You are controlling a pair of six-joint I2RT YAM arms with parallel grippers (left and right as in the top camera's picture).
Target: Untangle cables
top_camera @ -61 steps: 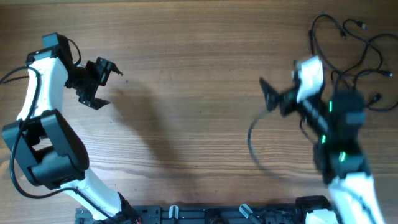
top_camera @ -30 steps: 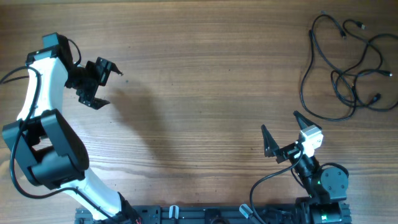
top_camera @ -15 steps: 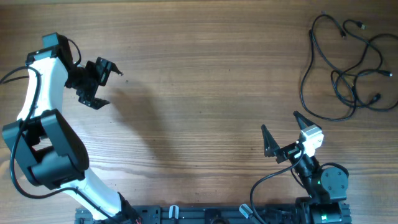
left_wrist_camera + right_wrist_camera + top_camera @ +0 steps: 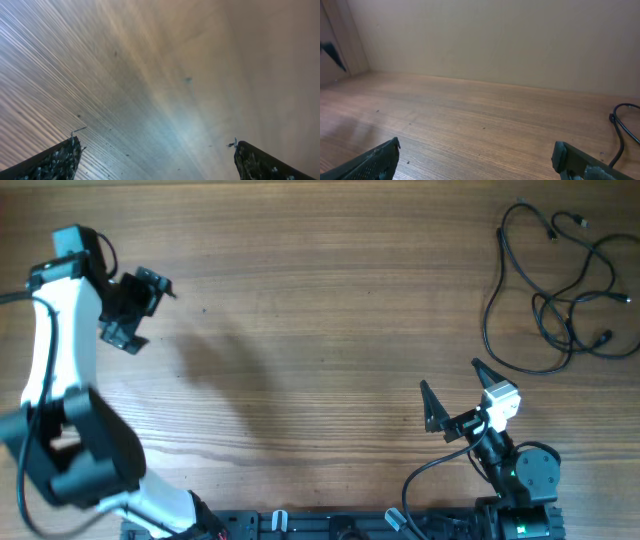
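The cables (image 4: 560, 290) lie as loose, looping thin black strands with small plug ends at the table's far right in the overhead view. One strand edge shows in the right wrist view (image 4: 620, 125). My right gripper (image 4: 452, 395) is open and empty near the front edge, just below and left of the cables. In its wrist view the fingers (image 4: 477, 157) are spread wide over bare wood. My left gripper (image 4: 140, 308) is open and empty at the far left, far from the cables. Its wrist view (image 4: 157, 155) shows only wood between the fingers.
The wooden table (image 4: 320, 330) spans the whole view. A black mounting rail (image 4: 330, 525) runs along the front edge. A thick black robot wire (image 4: 425, 470) loops beside the right arm's base.
My right arm pulled back from the cables to the front edge two seconds ago and has stayed still since. My left arm has just shifted slightly left and up.
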